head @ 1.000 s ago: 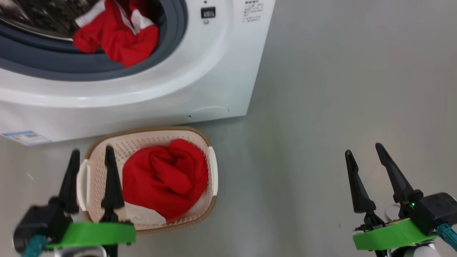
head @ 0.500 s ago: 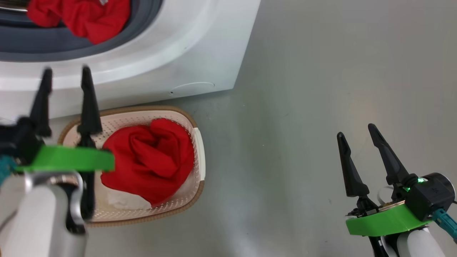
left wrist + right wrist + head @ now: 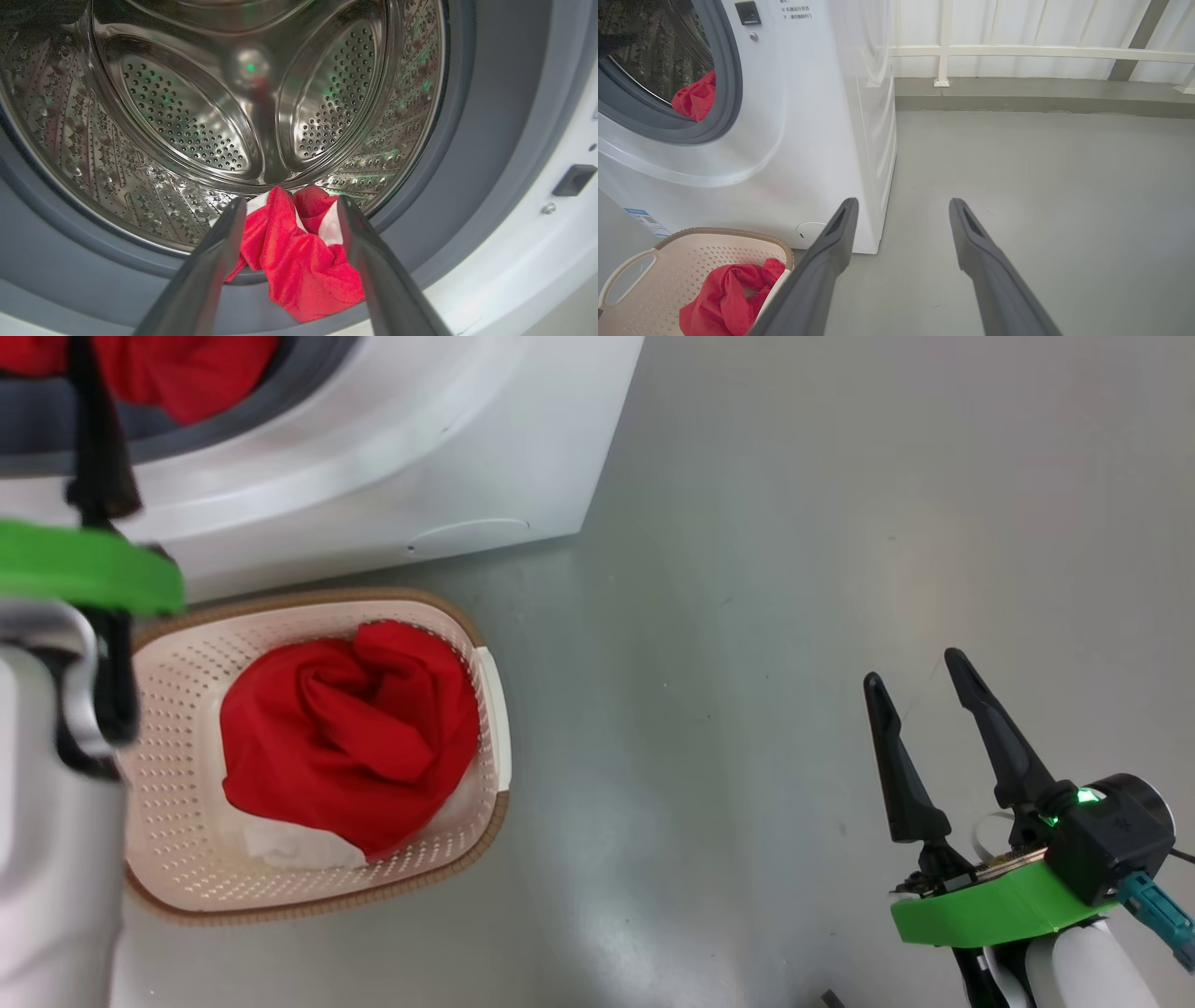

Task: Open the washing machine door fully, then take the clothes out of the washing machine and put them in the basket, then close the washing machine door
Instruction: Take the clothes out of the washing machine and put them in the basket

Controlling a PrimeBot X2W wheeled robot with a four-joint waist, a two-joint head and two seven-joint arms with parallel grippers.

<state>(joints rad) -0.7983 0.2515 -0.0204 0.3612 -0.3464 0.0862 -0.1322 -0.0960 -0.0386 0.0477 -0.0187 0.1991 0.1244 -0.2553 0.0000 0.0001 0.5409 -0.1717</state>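
The white washing machine [image 3: 392, 457] stands with its mouth uncovered; its door is out of view. A red garment with white trim [image 3: 299, 261] lies over the grey gasket [image 3: 467, 163] at the lip of the steel drum [image 3: 187, 116]. My left gripper [image 3: 289, 203] is open just in front of that garment, fingers to either side of it and apart from it. Another red garment [image 3: 345, 737] sits in the cream basket [image 3: 187, 896] on the floor before the machine. My right gripper [image 3: 913, 670] hangs open and empty over bare floor, far to the right.
Grey floor [image 3: 794, 569] stretches to the right of the machine. In the right wrist view a low kerb and white railing [image 3: 1017, 51] run along the back. My left forearm [image 3: 47, 840] overlaps the basket's left end in the head view.
My left gripper has moved from over the basket across to the drum opening. The head camera has shifted, sliding machine and basket left in the picture. The right gripper has hardly moved.
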